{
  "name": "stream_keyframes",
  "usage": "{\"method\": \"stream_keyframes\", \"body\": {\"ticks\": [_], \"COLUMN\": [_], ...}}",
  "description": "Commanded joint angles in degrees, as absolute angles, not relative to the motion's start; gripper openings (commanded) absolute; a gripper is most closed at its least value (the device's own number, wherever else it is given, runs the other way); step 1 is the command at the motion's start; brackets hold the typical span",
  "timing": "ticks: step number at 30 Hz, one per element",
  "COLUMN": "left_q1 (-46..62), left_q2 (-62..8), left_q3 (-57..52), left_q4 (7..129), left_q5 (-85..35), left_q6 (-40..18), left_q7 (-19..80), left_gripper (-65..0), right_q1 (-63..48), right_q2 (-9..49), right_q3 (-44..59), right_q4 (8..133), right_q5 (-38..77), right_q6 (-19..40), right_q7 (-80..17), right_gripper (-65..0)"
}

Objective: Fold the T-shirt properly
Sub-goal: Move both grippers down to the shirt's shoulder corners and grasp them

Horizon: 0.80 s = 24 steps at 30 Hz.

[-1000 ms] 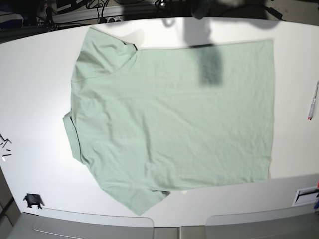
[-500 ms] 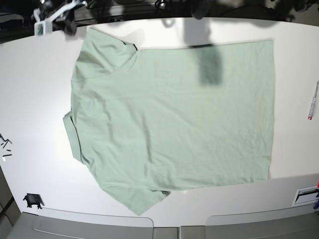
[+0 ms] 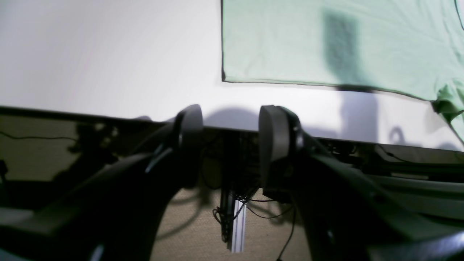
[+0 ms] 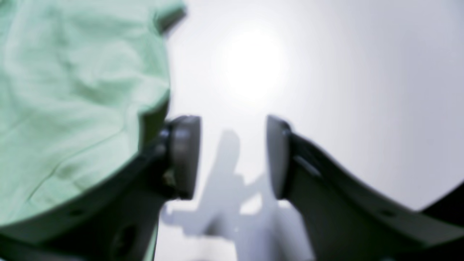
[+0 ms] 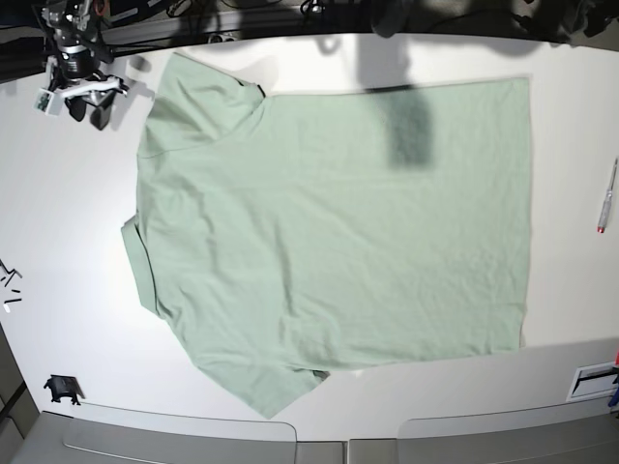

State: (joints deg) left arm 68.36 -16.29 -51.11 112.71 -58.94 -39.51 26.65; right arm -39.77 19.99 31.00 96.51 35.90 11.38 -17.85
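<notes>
At the far left corner of the white table, my right claw hangs just beside the upper sleeve of the large pale mint-green short-sleeved cloth T-shirt, its two grey pads standing well apart with only bare tabletop between them. The T-shirt lies spread flat across the middle of the table, collar end toward the left, straight hem toward the right, near a slim red-and-white pen. My left claw sits off the table's far edge beyond the hem corner, black jaws wide and holding nothing.
</notes>
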Motion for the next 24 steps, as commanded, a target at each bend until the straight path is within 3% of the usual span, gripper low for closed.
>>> {"method": "stream_keyframes", "body": {"ticks": [1, 6, 12, 24], "left_q1": [69.2, 69.2, 69.2, 69.2], "left_q2": [-16.7, -16.7, -16.6, -16.2], "left_q3": [-51.7, -51.7, -51.7, -51.7], "left_q4": [113.2, 113.2, 113.2, 113.2], "left_q5": [-60.1, -60.1, -60.1, -60.1], "left_q6": [-40.0, -40.0, -40.0, -40.0], "left_q7": [25.5, 25.5, 25.5, 25.5], "left_gripper": [-40.9, -40.9, -40.9, -40.9], "right_q1": [-38.8, -34.0, -26.9, -23.6], "right_q2": [20.2, 18.6, 18.6, 15.9], "right_q3": [31.5, 31.5, 31.5, 27.1], "right_q4": [96.7, 96.5, 96.0, 85.6], "right_q5": [36.0, 38.7, 40.6, 44.4], "right_q6": [11.6, 12.6, 18.2, 19.1], "right_q7": [-16.3, -19.3, -26.2, -28.4], "right_gripper": [-34.7, -34.8, -34.8, -34.8]}}
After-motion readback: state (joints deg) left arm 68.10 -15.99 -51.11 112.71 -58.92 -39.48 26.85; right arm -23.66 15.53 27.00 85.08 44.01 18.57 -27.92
